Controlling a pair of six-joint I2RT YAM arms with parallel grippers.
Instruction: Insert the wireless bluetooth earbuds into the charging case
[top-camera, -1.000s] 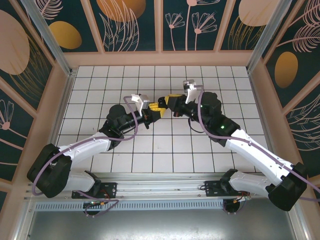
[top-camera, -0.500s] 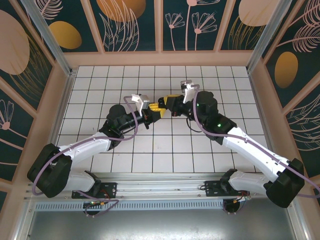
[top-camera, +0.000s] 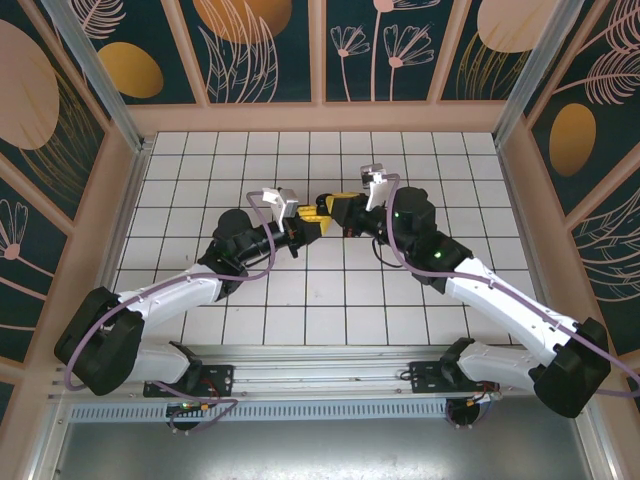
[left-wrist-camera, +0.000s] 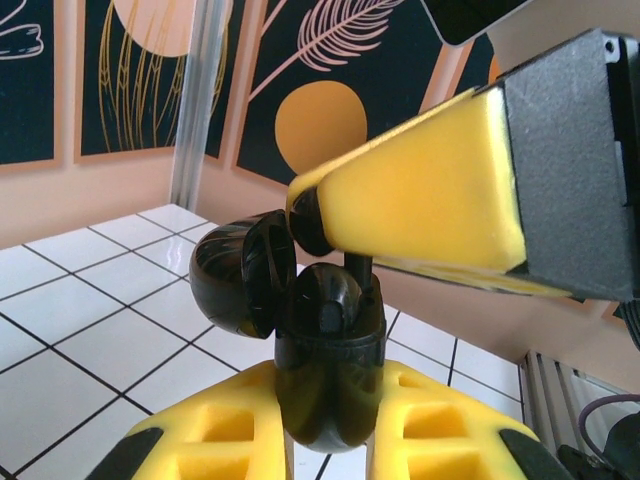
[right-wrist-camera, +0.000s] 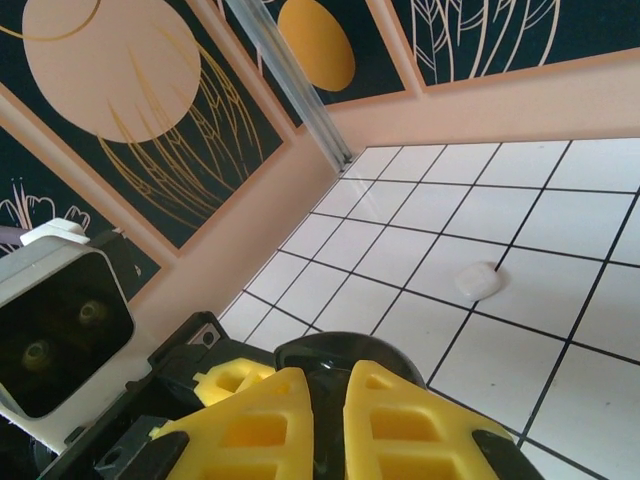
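The left pincer (left-wrist-camera: 330, 415) is clenched on a black case (left-wrist-camera: 330, 375), which stands upright between its yellow fingers. The lid (left-wrist-camera: 240, 275) is swung open to the pincer's left. The right pincer (right-wrist-camera: 328, 400) comes in from above and to the right, and its fingertips are closed on a black earbud (left-wrist-camera: 308, 215). The dark stem runs down from there to the case's mouth (how deep it sits cannot be told). A second black bud (left-wrist-camera: 330, 295) already rests in the case, just beside that stem. In the overhead view the two pincers meet tip to tip above the middle of the tiled floor (top-camera: 300, 290). Ahead of the right pincer, well apart from it, a small white lump (right-wrist-camera: 478, 280) lies on a tile (too blurred to name).
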